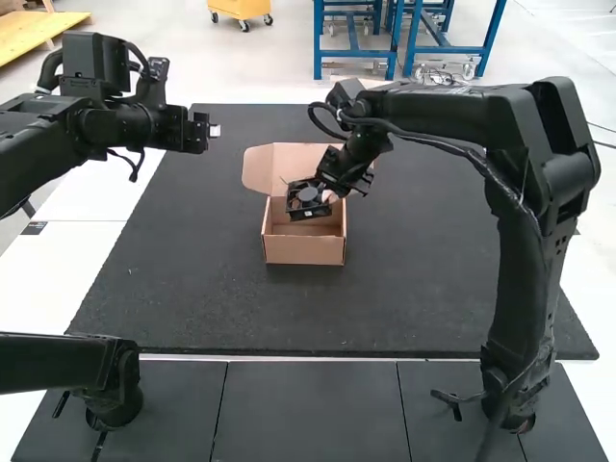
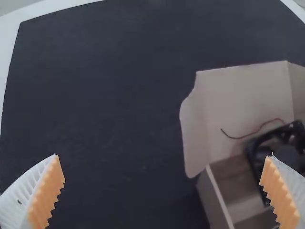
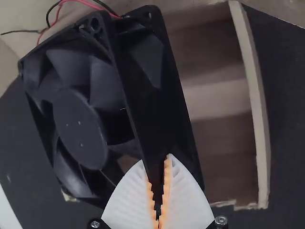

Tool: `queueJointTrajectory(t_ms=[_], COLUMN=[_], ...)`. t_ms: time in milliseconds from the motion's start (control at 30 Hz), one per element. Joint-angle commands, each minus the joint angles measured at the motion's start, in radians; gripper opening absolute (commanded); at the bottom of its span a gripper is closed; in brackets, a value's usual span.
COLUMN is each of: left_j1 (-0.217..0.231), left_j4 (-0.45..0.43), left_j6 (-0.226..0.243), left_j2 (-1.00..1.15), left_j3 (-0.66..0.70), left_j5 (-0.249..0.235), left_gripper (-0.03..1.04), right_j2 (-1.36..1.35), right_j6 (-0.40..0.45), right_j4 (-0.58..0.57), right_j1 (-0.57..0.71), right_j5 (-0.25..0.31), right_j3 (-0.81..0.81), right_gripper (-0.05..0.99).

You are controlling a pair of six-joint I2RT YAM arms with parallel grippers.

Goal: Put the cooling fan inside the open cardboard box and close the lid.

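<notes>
Black cooling fan (image 3: pixel 95 119) is pinched by its frame edge in the right tool (image 3: pixel 158 191), orange pads clenched tight on it. It hangs tilted at the mouth of the open cardboard box (image 1: pixel 303 245) just below that tool, thin red and black wires (image 3: pixel 62 9) trailing toward the raised lid (image 1: pixel 279 164) just beyond. Left tool (image 1: pixel 202 130) is released, ribbed fingers spread wide, hovering over the dark mat (image 1: pixel 192 269) on the worktop with the box well apart from it, off toward the right tool.
</notes>
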Motion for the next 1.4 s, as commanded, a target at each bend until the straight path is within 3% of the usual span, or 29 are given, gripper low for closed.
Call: queueJointTrajectory(t_ms=[0, 867, 900, 967, 1133, 1233, 1367], left_j1=[0.008, 0.008, 0.008, 0.008, 0.008, 0.008, 0.008], left_j4=[0.013, 0.022, 0.02, 0.019, 0.017, 0.013, 0.008], left_j6=[0.007, 0.004, 0.004, 0.002, -0.001, -0.001, 0.001], left_j2=[-0.01, -0.01, -0.01, -0.01, -0.015, -0.018, -0.021], left_j3=[-0.011, -0.009, -0.009, -0.008, -0.008, -0.009, -0.021], left_j5=[-0.01, -0.01, -0.01, -0.01, -0.01, -0.01, -0.014], left_gripper=[0.97, 0.97, 0.97, 0.97, 0.97, 0.97, 0.97], right_j2=[0.013, 0.052, 0.052, 0.053, 0.055, 0.055, 0.053], right_j6=[-0.003, -0.019, -0.018, -0.019, -0.055, -0.064, -0.159], right_j4=[0.004, -0.03, -0.027, -0.022, -0.013, -0.005, -0.01], right_j1=[-0.001, 0.034, 0.034, 0.033, 0.033, 0.033, 0.034], right_j5=[-0.003, -0.083, -0.096, -0.101, -0.101, -0.098, -0.089], right_j3=[0.048, 0.005, -0.006, -0.017, -0.018, -0.014, 0.048], right_gripper=[-0.02, -0.02, 0.01, 0.17, 0.39, 0.43, 0.49])
